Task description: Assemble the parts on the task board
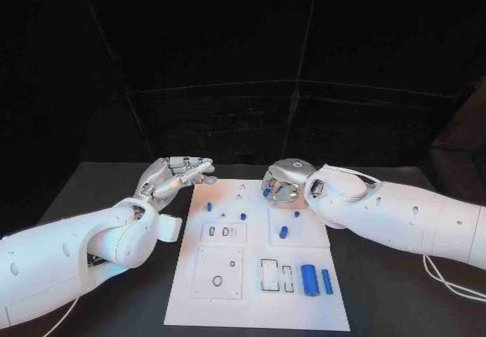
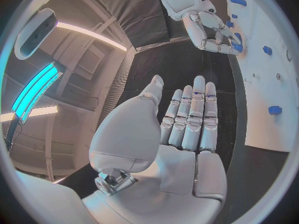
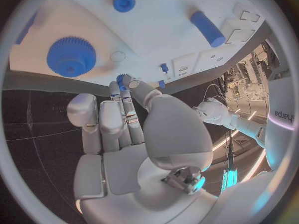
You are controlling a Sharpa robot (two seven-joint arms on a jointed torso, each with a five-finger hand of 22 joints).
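— On the far end of the white board [image 1: 197,291], what does the right hand [image 1: 284,181] have?
— A small blue piece [image 3: 121,79], pinched at the fingertips, thumb against a finger. The outer two fingers are curled in toward the palm. It hangs just over the board's far edge.
— And the left hand [image 1: 178,175]?
— Flat and spread, holding nothing, just beside the board's left edge over the black surface [image 1: 81,189].
— How would that piece handle?
— My guess: light, rigid plastic, smooth enough to slip or twist between metal fingertips. Take it by its sides, leaving one end free for seating.
— What else is there?
— A toothed blue gear [image 3: 71,56] and a round blue cap [image 3: 124,1] on the board, a blue cylinder [image 3: 208,28] standing upright. Near the robot, two more blue cylinders [image 1: 310,279] lie side by side next to rectangular slots [image 1: 270,274]. Most pieces look unseated.
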